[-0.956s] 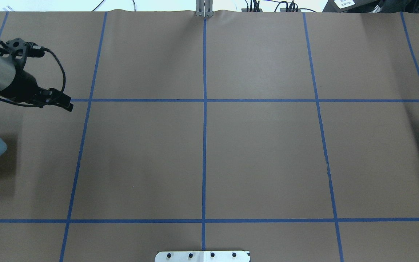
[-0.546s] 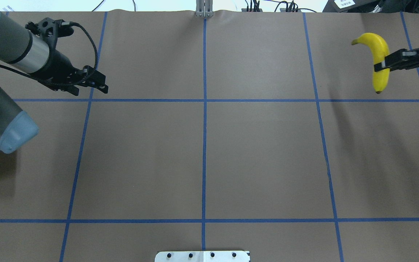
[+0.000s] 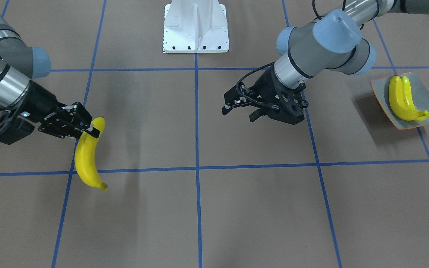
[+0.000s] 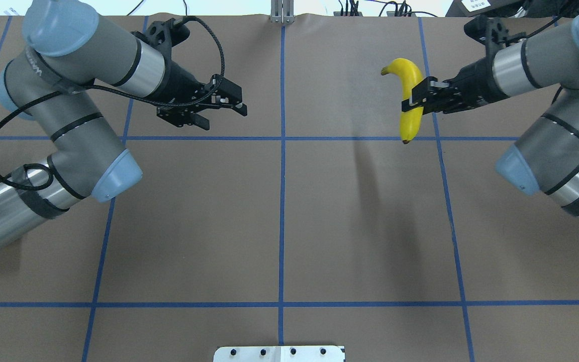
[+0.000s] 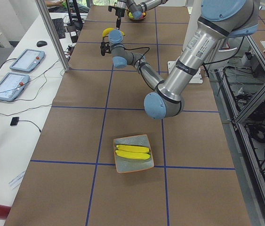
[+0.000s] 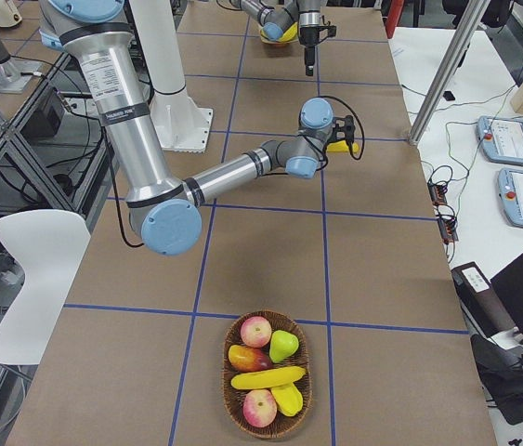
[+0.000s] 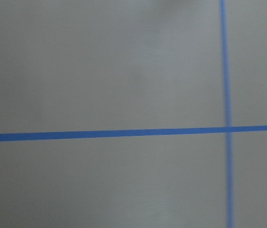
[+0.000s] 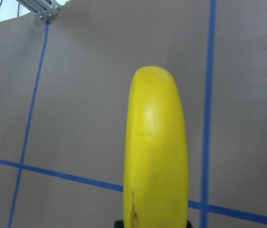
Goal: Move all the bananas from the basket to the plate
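My right gripper [image 4: 416, 98] is shut on a yellow banana [image 4: 408, 83] and holds it in the air over the far right of the table. It also shows in the front view [image 3: 86, 160] and fills the right wrist view [image 8: 156, 152]. My left gripper [image 4: 224, 115] is open and empty above the far left-middle of the table, well apart from the banana. The grey-green plate [image 3: 380, 91] with an orange rim sits at the table's left end and holds two bananas [image 3: 404, 100] side by side. The left arm hides most of the plate in the overhead view.
A wicker basket [image 6: 226, 381] at the table's right end holds a long yellow banana-shaped fruit [image 6: 268, 377], apples and a pear. The brown table has blue tape lines [image 4: 282, 201]. The white robot base [image 3: 196, 29] stands at the near-middle edge.
My right gripper has carried the banana leftward from the table's right edge. My left arm has swung rightward and farther out over the table, its gripper still open.
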You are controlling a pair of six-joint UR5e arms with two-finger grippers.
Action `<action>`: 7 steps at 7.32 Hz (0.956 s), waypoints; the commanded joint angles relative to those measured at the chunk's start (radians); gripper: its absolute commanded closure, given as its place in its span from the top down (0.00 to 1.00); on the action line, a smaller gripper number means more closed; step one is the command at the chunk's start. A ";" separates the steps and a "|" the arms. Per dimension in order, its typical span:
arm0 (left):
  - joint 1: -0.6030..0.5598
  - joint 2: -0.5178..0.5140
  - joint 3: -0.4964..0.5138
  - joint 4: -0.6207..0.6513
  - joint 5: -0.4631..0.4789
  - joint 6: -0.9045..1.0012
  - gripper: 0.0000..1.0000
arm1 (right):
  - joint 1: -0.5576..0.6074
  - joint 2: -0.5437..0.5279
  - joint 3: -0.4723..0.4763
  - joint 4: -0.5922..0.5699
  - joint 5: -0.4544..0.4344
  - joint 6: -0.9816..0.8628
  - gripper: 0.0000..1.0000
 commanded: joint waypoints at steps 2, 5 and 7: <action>0.055 -0.191 0.101 -0.022 0.038 -0.088 0.99 | -0.111 0.047 0.063 -0.001 -0.058 0.120 0.00; 0.063 -0.248 0.158 -0.045 0.055 -0.103 0.99 | -0.183 0.060 0.125 -0.003 -0.080 0.143 0.00; 0.063 -0.251 0.176 -0.079 0.057 -0.126 0.99 | -0.194 0.058 0.148 -0.001 -0.080 0.141 0.00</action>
